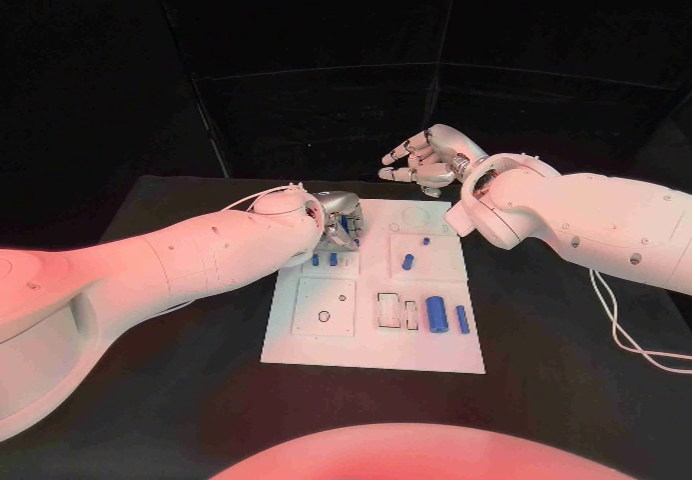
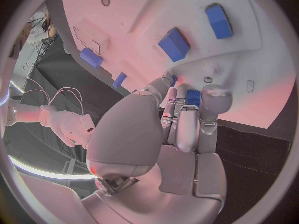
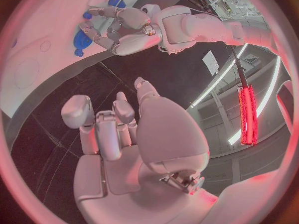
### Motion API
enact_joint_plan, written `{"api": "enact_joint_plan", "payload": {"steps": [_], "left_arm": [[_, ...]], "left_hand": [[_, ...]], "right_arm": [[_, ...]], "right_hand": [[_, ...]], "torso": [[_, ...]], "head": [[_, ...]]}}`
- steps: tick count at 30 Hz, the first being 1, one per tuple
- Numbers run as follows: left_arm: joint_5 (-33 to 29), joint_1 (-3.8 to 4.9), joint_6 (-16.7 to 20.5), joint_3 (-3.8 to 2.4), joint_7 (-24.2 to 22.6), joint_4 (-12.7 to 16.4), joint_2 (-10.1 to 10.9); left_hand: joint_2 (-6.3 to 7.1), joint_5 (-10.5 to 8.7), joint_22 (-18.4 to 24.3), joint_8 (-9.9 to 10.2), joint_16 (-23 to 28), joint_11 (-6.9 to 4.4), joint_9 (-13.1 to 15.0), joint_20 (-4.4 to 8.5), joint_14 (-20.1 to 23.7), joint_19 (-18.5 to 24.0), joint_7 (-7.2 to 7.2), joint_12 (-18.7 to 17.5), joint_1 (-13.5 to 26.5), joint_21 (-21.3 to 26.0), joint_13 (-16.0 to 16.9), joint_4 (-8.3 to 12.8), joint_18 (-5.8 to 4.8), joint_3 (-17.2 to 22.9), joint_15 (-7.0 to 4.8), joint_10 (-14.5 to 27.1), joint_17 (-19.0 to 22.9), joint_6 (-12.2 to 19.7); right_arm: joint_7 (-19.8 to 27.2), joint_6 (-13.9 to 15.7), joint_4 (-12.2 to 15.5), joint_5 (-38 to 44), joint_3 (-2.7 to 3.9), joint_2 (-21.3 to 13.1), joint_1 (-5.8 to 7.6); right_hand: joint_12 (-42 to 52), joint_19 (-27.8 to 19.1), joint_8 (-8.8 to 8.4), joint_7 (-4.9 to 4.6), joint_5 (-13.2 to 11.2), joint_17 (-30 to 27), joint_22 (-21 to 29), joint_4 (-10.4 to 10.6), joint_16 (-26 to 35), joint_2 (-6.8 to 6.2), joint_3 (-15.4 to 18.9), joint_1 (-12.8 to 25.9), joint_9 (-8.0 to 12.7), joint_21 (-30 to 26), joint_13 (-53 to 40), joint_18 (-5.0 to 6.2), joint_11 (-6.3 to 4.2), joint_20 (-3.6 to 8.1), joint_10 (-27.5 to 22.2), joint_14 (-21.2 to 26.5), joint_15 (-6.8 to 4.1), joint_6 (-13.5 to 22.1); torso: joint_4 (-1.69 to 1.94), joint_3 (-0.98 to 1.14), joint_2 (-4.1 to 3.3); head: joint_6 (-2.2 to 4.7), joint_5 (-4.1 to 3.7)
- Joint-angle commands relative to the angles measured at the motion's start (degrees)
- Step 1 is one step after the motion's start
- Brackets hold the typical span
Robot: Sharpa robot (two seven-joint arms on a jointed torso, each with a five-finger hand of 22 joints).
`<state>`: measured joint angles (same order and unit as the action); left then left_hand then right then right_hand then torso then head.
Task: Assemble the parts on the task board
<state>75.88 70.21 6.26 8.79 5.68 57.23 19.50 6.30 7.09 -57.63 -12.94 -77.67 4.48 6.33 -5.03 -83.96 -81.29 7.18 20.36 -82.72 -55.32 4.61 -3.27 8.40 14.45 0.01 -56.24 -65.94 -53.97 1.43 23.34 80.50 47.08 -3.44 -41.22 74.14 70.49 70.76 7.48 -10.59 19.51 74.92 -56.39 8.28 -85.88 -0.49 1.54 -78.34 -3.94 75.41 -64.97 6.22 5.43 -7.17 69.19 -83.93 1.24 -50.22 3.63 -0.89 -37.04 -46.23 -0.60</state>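
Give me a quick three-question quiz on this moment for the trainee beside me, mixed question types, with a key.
1. True or false: the right hand is resting on the task board.
2. Which hand is down at the board's far left part, beside small blue parts? A) left hand B) right hand C) both
3. Fill in: the large blue cylinder lies near the board's ____ right corner.

Key
1. False: it is raised beyond the board's far edge, fingers curled and holding nothing.
2. A; whether its fingers pinch a part cannot be told.
3. Near.
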Motion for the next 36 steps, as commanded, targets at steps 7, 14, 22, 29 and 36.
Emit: {"api": "enact_joint_plan", "payload": {"steps": [7, 14, 22, 29, 36], "left_arm": [[0.54, -0.30, -1.88, 0.00, 1.26, -0.73, -0.75], [0.54, -0.62, -2.15, 0.00, 1.35, -0.96, -1.14], [0.54, -0.86, -1.94, -0.01, 1.46, -1.07, -1.07], [0.54, -0.99, 0.22, -0.03, 0.79, -0.30, -0.66], [-0.77, -0.98, 3.11, -0.38, -0.19, 1.73, 0.69]], "left_hand": [[-0.84, 0.18, -0.40, 0.36, -0.05, -0.23, -0.12, 0.10, -1.28, -0.55, -0.05, -0.42, 0.39, -0.47, -0.36, -0.07, -1.21, 1.46, -0.74, -2.11, 0.30, -2.14], [-0.91, 0.17, -1.08, 0.56, -0.03, -0.45, -0.21, 0.25, -1.29, -0.73, -0.23, -0.72, 0.51, -1.11, -0.52, -0.02, -1.35, 2.09, -0.91, -2.95, 0.54, -2.96], [-1.68, 0.23, -2.57, 0.80, -0.11, -0.89, -0.29, 0.59, -1.32, -1.14, -0.16, -1.39, -0.02, -2.53, -0.62, 0.53, -1.64, 4.22, -1.31, -5.29, 0.80, -4.99], [-1.41, 0.22, -4.03, 1.71, -0.11, -0.69, -0.63, 0.61, -1.31, -1.45, 0.19, -2.70, 0.02, -3.95, -0.73, 1.06, -1.97, 5.84, -1.17, -6.00, 1.13, -5.28], [-1.14, 0.19, -4.68, 2.15, -0.20, -0.60, -0.76, 0.56, -1.37, -1.57, 0.37, -3.46, 0.26, -4.56, -0.71, 1.33, -2.09, 6.79, -1.09, -6.66, 1.19, -5.73]], "right_arm": [[0.11, -0.33, 0.05, -0.06, 0.04, 0.23, 0.11], [0.09, -0.33, 0.04, -0.06, 0.04, 0.27, 0.11], [0.09, -0.29, 0.04, -0.06, 0.04, 0.22, 0.11], [0.16, -0.16, -0.06, -0.06, 0.04, 0.14, 0.11], [0.20, -0.05, -0.42, -0.06, 0.04, 0.05, 0.11]], "right_hand": [[-0.04, -0.31, 0.24, 0.34, 0.19, 5.89, 0.01, 0.04, 0.24, 0.26, 0.36, 0.00, 0.01, -0.28, 0.02, 0.35, -0.14, 0.10, -0.38, -3.92, -0.35, 0.23], [-0.04, -0.31, 0.24, 0.34, 0.19, 5.89, 0.01, 0.04, 0.24, 0.26, 0.36, 0.00, 0.01, -0.28, 0.02, 0.35, -0.14, 0.10, -0.38, -3.92, -0.35, 0.23], [-0.04, -0.31, 0.24, 0.34, 0.19, 5.89, 0.01, 0.04, 0.24, 0.26, 0.36, 0.00, 0.01, -0.28, 0.02, 0.35, -0.14, 0.10, -0.38, -3.92, -0.35, 0.23], [-0.16, -0.38, 0.27, 0.35, 0.20, 5.77, 0.15, 0.06, 0.30, 0.27, 0.38, -0.02, 0.00, -0.35, 0.19, 0.37, -0.14, 0.09, -0.52, -3.89, -0.36, 0.20], [-0.67, -0.50, 0.27, 0.35, 0.20, 5.58, 0.36, 0.06, 0.39, 0.27, 0.39, -0.02, 0.00, -0.44, 0.84, 0.41, -0.14, 0.09, -1.07, -3.85, -0.36, 0.19]], "torso": [[0.07, -0.02, 0.00], [0.08, 0.02, 0.04], [0.15, 0.00, 0.02], [0.07, -0.05, 0.01], [0.25, -0.01, 0.13]], "head": [[-0.09, -0.10], [-0.13, -0.18], [-0.08, -0.30], [0.11, -0.31], [0.36, -0.59]]}}
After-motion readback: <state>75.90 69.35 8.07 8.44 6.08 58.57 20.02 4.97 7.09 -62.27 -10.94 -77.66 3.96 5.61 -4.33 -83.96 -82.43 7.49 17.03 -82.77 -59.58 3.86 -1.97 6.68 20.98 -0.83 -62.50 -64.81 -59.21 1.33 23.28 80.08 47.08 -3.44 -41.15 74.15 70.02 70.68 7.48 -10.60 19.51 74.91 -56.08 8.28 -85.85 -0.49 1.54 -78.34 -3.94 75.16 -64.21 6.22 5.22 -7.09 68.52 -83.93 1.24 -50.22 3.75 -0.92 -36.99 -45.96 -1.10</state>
